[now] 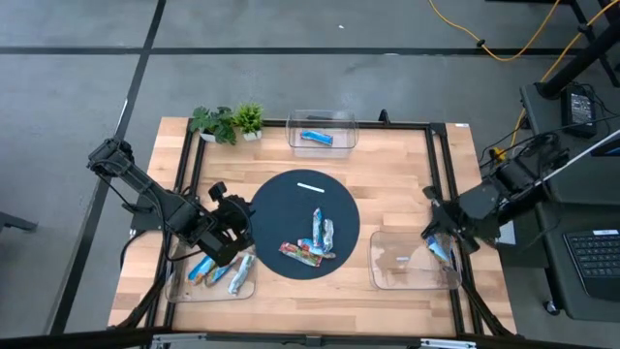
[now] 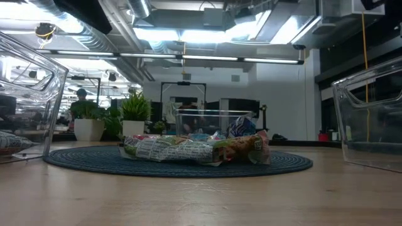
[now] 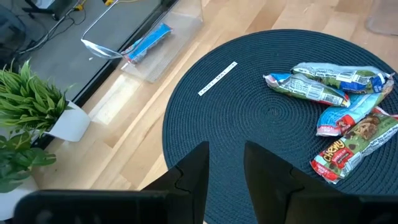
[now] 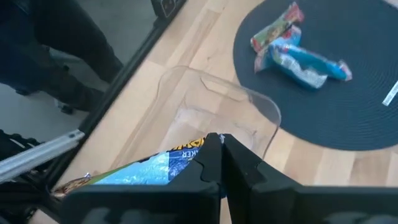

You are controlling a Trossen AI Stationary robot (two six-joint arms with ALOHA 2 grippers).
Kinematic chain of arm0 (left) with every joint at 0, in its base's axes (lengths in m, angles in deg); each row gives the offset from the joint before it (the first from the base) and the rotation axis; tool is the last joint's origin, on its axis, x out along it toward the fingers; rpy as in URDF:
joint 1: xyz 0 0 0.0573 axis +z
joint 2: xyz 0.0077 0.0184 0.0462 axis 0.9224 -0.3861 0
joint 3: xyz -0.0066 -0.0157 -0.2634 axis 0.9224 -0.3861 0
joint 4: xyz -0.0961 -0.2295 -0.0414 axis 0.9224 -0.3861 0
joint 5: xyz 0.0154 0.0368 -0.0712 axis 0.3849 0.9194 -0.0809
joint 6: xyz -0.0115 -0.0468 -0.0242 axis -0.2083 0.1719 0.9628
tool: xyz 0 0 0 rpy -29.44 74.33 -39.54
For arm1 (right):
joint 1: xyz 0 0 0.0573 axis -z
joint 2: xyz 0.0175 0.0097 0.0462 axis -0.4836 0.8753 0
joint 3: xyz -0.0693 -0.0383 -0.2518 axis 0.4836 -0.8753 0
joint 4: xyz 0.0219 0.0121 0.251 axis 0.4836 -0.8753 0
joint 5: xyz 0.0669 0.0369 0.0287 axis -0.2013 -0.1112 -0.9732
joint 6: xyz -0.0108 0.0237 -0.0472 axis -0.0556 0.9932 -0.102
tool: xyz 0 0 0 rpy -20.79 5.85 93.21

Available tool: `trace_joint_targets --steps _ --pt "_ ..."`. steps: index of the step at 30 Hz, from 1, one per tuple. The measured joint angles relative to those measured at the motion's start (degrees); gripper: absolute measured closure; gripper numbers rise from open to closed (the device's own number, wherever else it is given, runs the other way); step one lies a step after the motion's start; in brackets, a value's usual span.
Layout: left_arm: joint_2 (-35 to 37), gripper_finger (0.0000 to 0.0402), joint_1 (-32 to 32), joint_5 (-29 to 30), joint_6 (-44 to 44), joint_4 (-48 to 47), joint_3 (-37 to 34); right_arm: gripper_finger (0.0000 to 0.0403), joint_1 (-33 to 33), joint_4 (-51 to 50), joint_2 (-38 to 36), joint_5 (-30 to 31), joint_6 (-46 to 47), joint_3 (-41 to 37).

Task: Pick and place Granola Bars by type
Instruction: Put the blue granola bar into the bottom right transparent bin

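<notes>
Left gripper [image 1: 229, 233] at mat's [image 1: 281, 208] 9 o'clock edge, fingers apart, empty. Right gripper [image 1: 444, 248] over right bin [image 1: 387, 276], clamped on blue bar [image 4: 146, 169]. Remaining bars [image 1: 312, 242] at mat's 6 o'clock. Likely light, crinkly, slippery foil; pinch mid-length across width.

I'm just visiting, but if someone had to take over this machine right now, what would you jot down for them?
Left gripper: open, empty, at the mat's edge beside the left bin.
Right gripper: shut on a granola bar over the right bin.
Done: three bars in the left bin, one blue bar in the far bin.
Left: pile of bars on the mat. The white strip isn't a bar.
</notes>
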Motion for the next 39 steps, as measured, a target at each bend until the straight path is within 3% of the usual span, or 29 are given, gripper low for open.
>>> trace_joint_targets --steps 7,26,39 --pt "0.0 0.0311 0.0 -0.22 -0.35 -0.24 0.0 0.0396 -0.05 1.61 3.29 0.02 4.48 -4.07" --pt "0.0 0.0311 0.0 -0.04 -11.38 -0.12 0.0 0.0396 -0.05 1.68 18.62 2.06 19.49 -4.08" --pt "0.0 0.0311 0.0 -0.02 -15.58 -0.12 0.0 0.0396 -0.05 4.96 25.91 3.22 17.39 -4.06"
